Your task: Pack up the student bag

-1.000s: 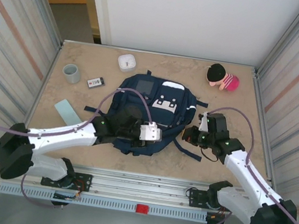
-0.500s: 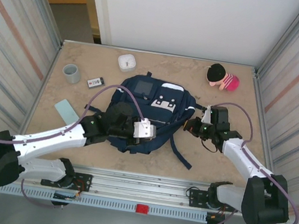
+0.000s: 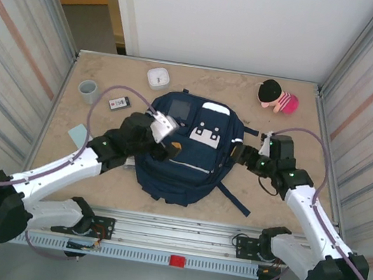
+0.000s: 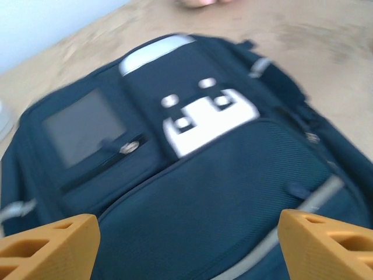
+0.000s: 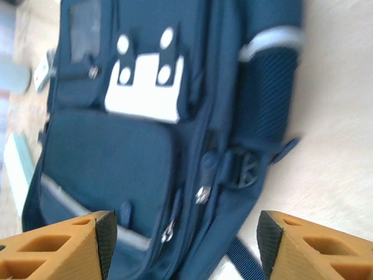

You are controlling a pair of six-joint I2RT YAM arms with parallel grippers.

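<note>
The student bag (image 3: 189, 165) lies flat in the middle of the table, navy with a white buckle patch (image 3: 205, 134) and a front pocket. My left gripper (image 3: 173, 148) hovers over the bag's left half, open, with nothing between its orange fingers. In the left wrist view the bag (image 4: 192, 169) spreads under the open gripper (image 4: 189, 248). My right gripper (image 3: 238, 152) stands open at the bag's right edge. In the right wrist view the gripper (image 5: 186, 245) hangs above the bag's side zippers (image 5: 203, 192), holding nothing.
A pink and black plush toy (image 3: 278, 96) sits at the far right. At the far left are a white box (image 3: 158, 77), a grey cup (image 3: 89, 91) and a small device (image 3: 118, 103). A pale teal flat item (image 3: 75, 134) lies left of my arm. A dark strap (image 3: 237, 199) trails from the bag's near right.
Both grippers have gone from shut to open. The left gripper moved from the bag's near edge up toward its left middle. The bag now lies spread out flatter.
</note>
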